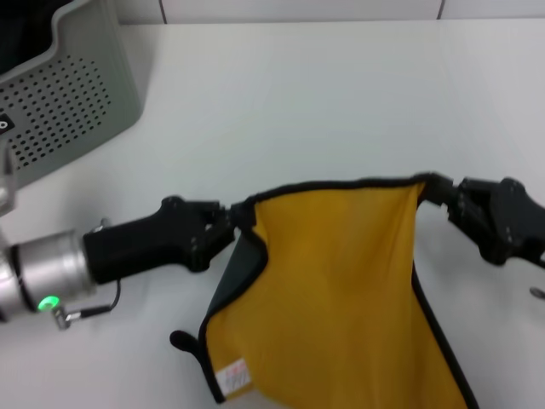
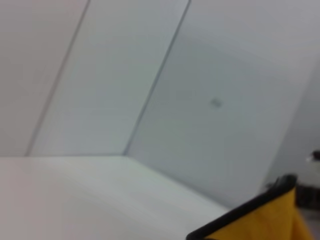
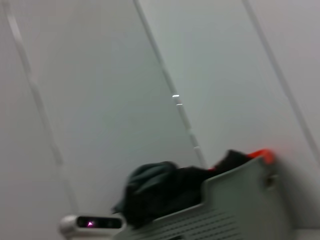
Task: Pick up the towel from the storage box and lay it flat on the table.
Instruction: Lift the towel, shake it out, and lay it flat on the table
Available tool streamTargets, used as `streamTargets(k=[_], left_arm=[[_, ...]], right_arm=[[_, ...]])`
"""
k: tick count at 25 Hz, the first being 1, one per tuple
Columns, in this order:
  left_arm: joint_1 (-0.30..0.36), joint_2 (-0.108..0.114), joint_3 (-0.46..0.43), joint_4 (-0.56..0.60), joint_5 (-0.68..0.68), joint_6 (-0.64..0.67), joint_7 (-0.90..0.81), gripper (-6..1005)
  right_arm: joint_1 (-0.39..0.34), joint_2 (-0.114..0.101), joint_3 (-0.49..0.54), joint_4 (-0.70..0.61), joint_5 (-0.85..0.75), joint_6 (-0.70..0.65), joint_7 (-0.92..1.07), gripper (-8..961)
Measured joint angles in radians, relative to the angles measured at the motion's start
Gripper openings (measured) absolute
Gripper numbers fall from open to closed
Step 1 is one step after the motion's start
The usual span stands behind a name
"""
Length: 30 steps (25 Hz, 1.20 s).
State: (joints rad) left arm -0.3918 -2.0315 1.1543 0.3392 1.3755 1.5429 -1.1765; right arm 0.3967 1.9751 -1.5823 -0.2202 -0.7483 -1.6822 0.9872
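Note:
The towel (image 1: 341,290) hangs spread over the white table (image 1: 306,102), yellow side facing me, with black edging, a white tag near its lower left corner and a small black loop beside it. Its left edge folds over to show the dark green-grey side. My left gripper (image 1: 232,223) is shut on the towel's top left corner. My right gripper (image 1: 436,191) is shut on the top right corner. The top edge is stretched between them. A yellow corner of the towel (image 2: 265,220) shows in the left wrist view. The grey storage box (image 1: 68,94) stands at the far left.
The storage box (image 3: 235,200) in the right wrist view holds dark cloths and something orange. A tiled wall rises behind the table. Bare tabletop lies beyond the towel.

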Motion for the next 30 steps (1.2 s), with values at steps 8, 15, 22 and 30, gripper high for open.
streamTargets(k=[8,15,22,30], left_arm=[[-0.06,0.001,-0.025,0.007,-0.002,-0.129,0.004,70],[-0.073,-0.006,-0.148,0.021,-0.007,-0.134,0.077,73],[-0.11,-0.03,-0.148,0.022,0.033,-0.255,0.146,76],[-0.149,-0.064,-0.152,0.023,0.056,-0.44,0.239,80]], right_arm=[[0.028,-0.008,0.05,-0.002,0.0,0.152,0.036,7],[0.055,-0.004,0.074,-0.057,0.001,0.298,0.038,8],[0.084,0.009,0.075,-0.077,-0.004,0.413,0.039,9],[0.098,0.025,0.076,-0.097,0.002,0.534,0.03,10]])
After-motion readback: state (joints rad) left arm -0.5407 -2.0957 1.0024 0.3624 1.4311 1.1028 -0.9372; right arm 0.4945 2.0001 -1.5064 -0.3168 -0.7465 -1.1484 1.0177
